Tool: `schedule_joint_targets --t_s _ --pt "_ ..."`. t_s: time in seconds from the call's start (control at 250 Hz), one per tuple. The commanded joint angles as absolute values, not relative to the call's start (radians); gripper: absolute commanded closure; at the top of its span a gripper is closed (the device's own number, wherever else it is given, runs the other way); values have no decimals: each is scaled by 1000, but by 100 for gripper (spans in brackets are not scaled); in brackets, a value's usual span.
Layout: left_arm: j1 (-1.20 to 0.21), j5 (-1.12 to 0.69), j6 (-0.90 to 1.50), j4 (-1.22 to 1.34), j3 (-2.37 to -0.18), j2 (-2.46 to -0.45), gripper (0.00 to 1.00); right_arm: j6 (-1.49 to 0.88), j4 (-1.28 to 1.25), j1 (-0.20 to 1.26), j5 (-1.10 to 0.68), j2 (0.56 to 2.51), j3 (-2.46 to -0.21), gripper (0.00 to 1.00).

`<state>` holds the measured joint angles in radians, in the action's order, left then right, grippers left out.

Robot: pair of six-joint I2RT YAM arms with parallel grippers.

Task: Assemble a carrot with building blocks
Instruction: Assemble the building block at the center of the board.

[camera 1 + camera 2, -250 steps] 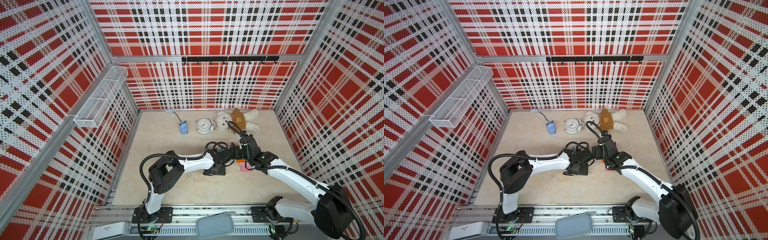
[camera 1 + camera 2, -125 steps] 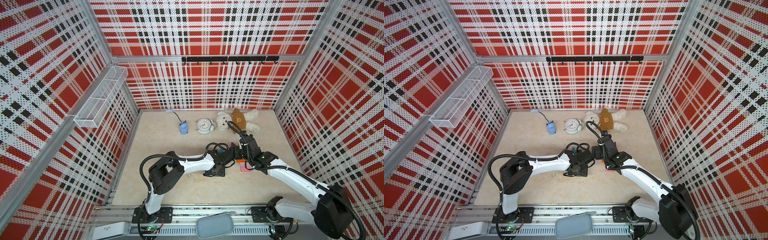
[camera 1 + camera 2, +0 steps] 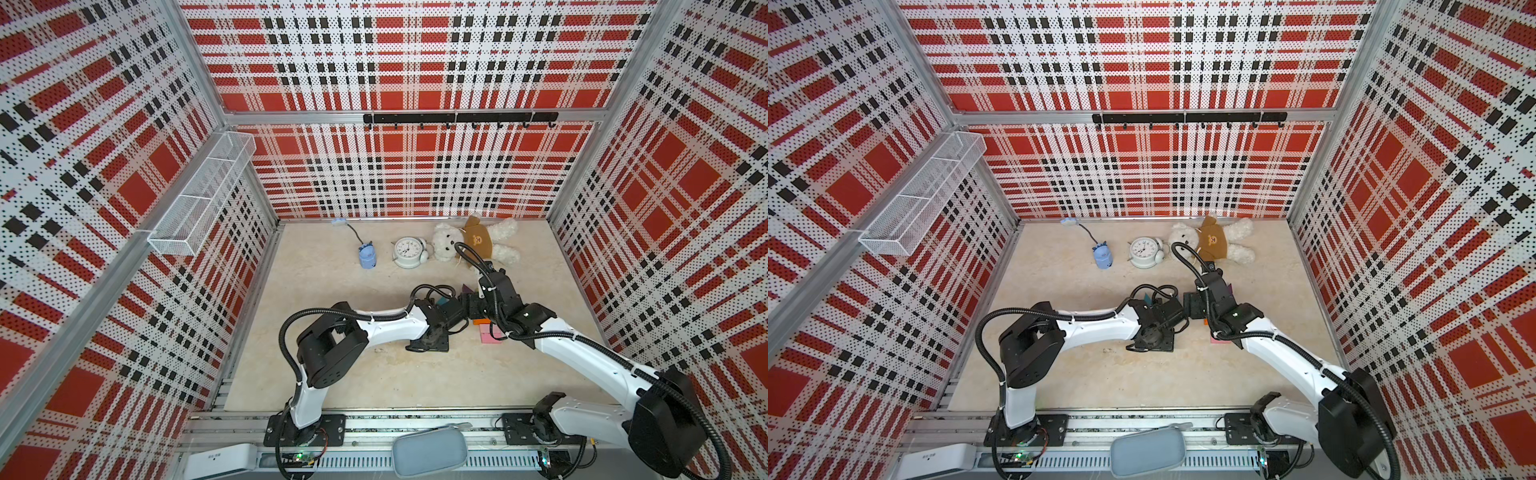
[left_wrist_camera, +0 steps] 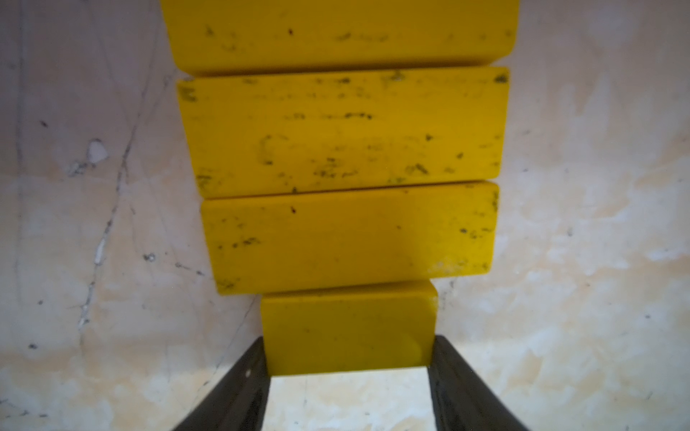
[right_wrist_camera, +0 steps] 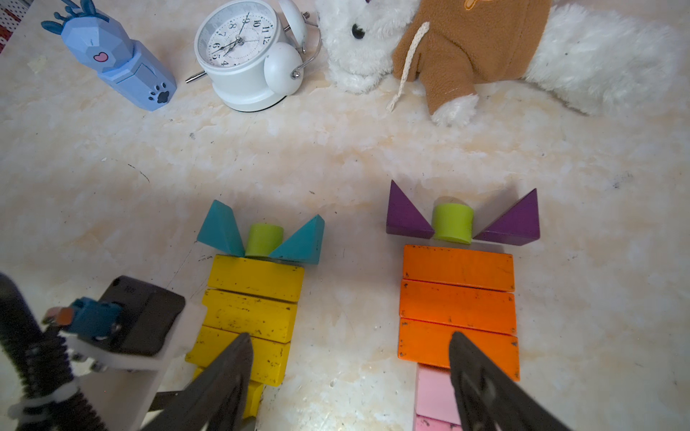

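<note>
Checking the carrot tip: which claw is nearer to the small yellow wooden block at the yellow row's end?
Left. The left claw is shut on the small yellow wooden block; the right claw is open, off to one side.

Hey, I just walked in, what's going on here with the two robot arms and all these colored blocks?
Two block carrots lie side by side. The left claw is shut on the small yellow block at the tip of the yellow carrot, which is topped with teal triangles and a lime-green stub. The right claw hangs open and empty above the gap between it and the orange carrot, which has a pink tip.
</note>
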<state>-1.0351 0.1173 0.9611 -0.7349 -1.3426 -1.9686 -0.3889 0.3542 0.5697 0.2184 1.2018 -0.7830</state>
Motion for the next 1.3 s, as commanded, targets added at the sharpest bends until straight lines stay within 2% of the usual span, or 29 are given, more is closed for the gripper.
schedule_joint_targets --t_s 0.0,0.156,0.372,0.552,0.693,0.849,0.997,1.037,1.205,1.297 --pt "-1031 144 962 -730 -1335 -1957 34 -387 318 565 214 1198 -776 15" --pt "-1034 141 963 -729 -1333 -1953 30 -386 318 566 209 1198 -775 15" --pt "-1049 147 962 -748 -1327 -1926 17 -378 309 565 199 1186 -769 11" --pt "-1064 157 981 -766 -1303 -1882 15 -374 309 566 194 1180 -769 10" --pt "-1072 191 1005 -806 -1272 -1791 15 -373 309 565 190 1178 -768 10" --pt "-1047 309 1057 -945 -1223 -1597 13 -370 305 565 189 1177 -767 11" --pt "-885 324 1134 -1033 -1084 -1346 7 -370 302 565 190 1171 -764 11" --pt "-813 308 1151 -1034 -1032 -1272 0 -369 303 566 190 1170 -765 11" --pt "-499 225 1101 -958 -854 -967 1 -368 303 566 189 1172 -766 11" --pt "-323 177 1076 -946 -808 -884 3 -367 302 565 189 1178 -765 11"
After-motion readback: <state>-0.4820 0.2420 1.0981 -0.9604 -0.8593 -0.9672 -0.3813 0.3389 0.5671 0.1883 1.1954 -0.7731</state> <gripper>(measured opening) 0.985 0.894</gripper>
